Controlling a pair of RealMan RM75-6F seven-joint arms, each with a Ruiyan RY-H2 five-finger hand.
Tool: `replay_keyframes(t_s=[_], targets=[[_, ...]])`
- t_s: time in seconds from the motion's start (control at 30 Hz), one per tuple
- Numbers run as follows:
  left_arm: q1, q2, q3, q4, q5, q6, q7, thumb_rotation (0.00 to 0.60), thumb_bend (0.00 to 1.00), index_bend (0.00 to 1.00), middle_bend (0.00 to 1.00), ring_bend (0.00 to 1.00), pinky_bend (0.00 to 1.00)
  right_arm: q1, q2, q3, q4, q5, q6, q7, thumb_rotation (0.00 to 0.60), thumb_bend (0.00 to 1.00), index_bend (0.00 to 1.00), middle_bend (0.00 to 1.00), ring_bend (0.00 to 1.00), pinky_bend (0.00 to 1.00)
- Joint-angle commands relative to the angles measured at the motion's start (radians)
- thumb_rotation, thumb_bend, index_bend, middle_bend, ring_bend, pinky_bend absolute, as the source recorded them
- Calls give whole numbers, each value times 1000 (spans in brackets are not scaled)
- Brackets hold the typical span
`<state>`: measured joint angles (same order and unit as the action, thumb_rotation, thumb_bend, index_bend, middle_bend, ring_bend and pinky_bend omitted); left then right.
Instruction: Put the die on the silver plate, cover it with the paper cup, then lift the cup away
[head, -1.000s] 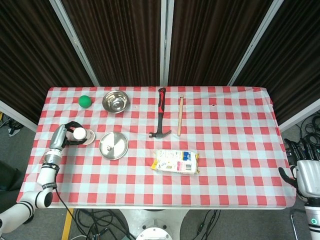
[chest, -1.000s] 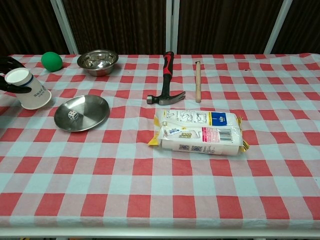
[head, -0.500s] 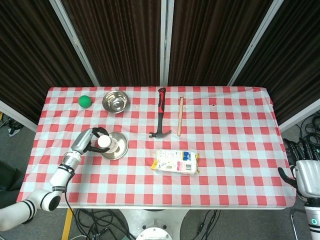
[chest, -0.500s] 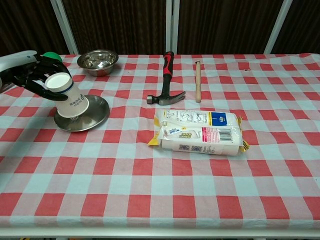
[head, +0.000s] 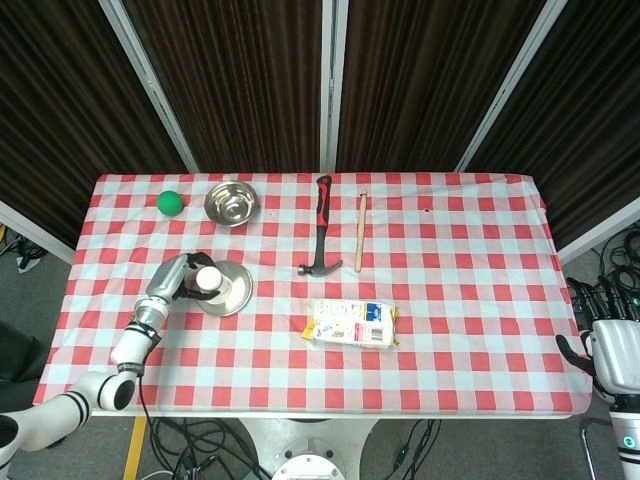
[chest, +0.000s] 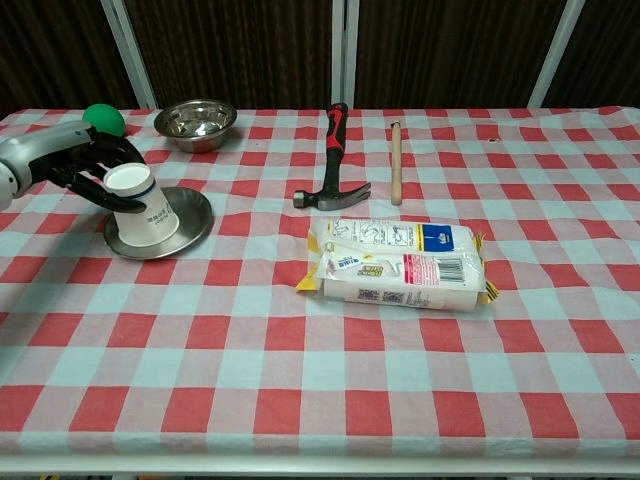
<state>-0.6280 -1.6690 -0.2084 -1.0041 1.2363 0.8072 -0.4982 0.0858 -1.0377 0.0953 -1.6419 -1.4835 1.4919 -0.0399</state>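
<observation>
My left hand (head: 181, 275) (chest: 85, 163) grips an upside-down white paper cup (head: 209, 280) (chest: 142, 205) and holds it slightly tilted on the silver plate (head: 234, 290) (chest: 190, 223). The cup covers the plate's middle, so the die is hidden in both views. My right hand (head: 606, 345) hangs off the table's right edge with its fingers apart and nothing in it; the chest view does not show it.
A green ball (head: 170, 202) and a steel bowl (head: 231, 203) sit at the back left. A red-and-black hammer (head: 320, 235) and a wooden stick (head: 360, 231) lie mid-table. A packaged bag (head: 351, 323) lies toward the front.
My left hand carried the cup rightward from beside the plate onto it and lowered it over the die, which showed on the plate a second ago. The right hand stayed still.
</observation>
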Motion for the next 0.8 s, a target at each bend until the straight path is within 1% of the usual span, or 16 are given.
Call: replay_keyframes(t_s=[0.03,0.23,0.3,0.4,0.63,0.73,0.8], targets=[[9,0,-11,-26,-11,12,2,600,210,491,409,302,315,2,-3,-3,3,0,-8,2,600,173,119,179,53,127],[11,29,13,-120,40,28,-7,600,211,491,408,301,314,9,-8,-6,5,2,-23,2,600,174,119,179,53,127],[7,31,16,-132,47,23,-10,600,211,491,408,301,314,9,-7,-5,4,4,-23,0,600,174,120,179,53,126],[-6,26,12,-117,42,8,-6,600,211,491,409,301,313,7,-5,-4,2,7,-20,0,600,175,119,179,53,127],[-25,-16,-26,8,-36,-14,54,600,216,492,409,301,291,6,-4,-3,1,8,-18,0,600,174,119,179,52,127],[-12,-10,-35,-17,-44,2,39,600,221,491,409,301,291,5,-5,-7,1,5,-17,0,600,174,119,179,53,127],[-2,7,-22,-60,-22,9,24,600,221,492,409,301,291,4,-6,-8,0,5,-17,0,600,172,119,179,52,127]])
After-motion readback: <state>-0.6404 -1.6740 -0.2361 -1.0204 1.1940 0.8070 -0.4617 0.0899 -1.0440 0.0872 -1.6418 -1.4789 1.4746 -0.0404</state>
